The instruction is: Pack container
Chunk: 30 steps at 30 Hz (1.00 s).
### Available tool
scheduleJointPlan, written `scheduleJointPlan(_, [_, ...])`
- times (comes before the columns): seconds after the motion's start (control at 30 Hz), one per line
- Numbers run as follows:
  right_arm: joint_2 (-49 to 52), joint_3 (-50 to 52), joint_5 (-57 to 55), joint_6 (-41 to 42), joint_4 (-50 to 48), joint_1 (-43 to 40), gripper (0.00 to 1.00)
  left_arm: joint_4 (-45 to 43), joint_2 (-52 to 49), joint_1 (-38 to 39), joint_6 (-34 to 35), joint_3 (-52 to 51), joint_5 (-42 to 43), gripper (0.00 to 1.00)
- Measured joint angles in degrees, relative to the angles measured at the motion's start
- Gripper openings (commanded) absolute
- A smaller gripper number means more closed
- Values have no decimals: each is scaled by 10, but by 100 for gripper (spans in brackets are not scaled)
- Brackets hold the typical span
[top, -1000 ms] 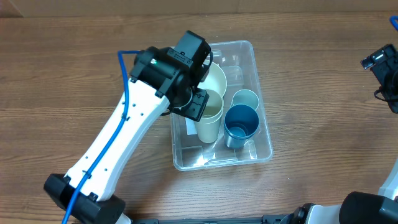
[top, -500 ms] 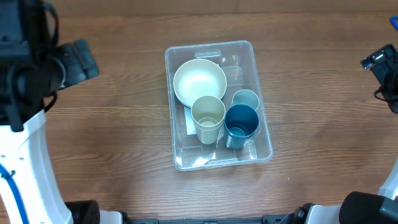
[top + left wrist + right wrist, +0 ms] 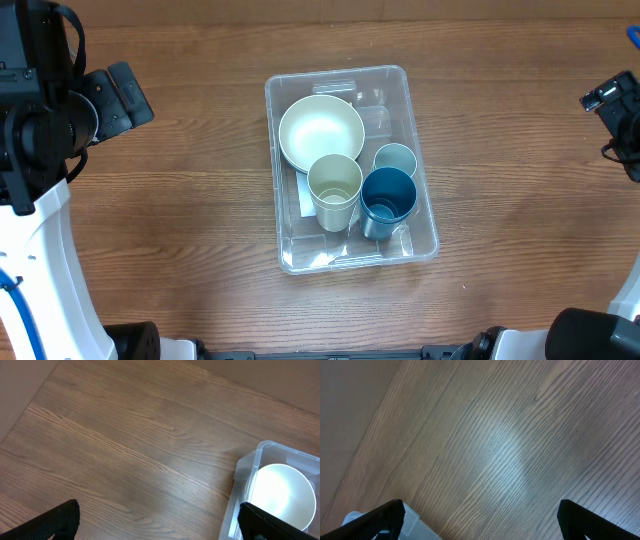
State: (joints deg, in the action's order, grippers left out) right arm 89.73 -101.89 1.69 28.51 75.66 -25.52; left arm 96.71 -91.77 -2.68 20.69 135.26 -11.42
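Container [image 3: 420, 150] sits mid-bench [image 3: 180, 230], between the two arms; long axis runs near-to-far from the robot, far end leaning slightly left.

Left tool [image 3: 159, 509]: fingers spread wide, nothing between them; held off the bench, well apart from the container, which lies to its right. Its wrist view catches one rounded corner of the container and the cream bowl [image 3: 320, 133] at lower right.

Right tool [image 3: 480, 506]: fingers also spread wide, holding nothing; well apart, container to its left. Only a sliver of the container's corner shows at lower left of its wrist view.

Nearer arm: the left looks marginally closer in the overhead view, though it is raised toward the camera, so I cannot be sure.

Container itself: clear plastic, rectangular, rounded corners, white label [image 3: 304, 197] on the floor, partly hidden under the contents. Inside: the bowl at the far-left end, mouth up; cream cup [image 3: 334, 190] upright against the bowl's near rim; dark blue cup [image 3: 388, 200] upright just beside the cream one; small pale blue cup [image 3: 394, 160] behind the dark one. Near end of the floor is bare.

Judgement: packing looks well along; any further approach would come in from the side, across the short axis.
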Motion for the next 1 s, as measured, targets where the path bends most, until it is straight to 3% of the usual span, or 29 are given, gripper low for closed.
scheduleJointPlan(0.1, [-15,1,-2,0,0,29,100,0,0,0,0,0,0,100])
scheduleJointPlan(0.3, [-176,2,-46,-24,-2,206,100,0,0,0,0,0,0,100])
scheduleJointPlan(0.47, [-344,68,-74,-118,-108,275,100,1,0,0,1,0,0,100])
scheduleJointPlan(0.67, [-518,339,-61,-210,-218,278,100,1,0,0,2,0,0,100])
scheduleJointPlan(0.8, [-636,545,-51,-229,-265,278,100,2,0,0,2,1,-2,100])
scheduleJointPlan(1.0, [-754,746,-34,-235,-315,278,100,2,0,0,2,1,-2,100])
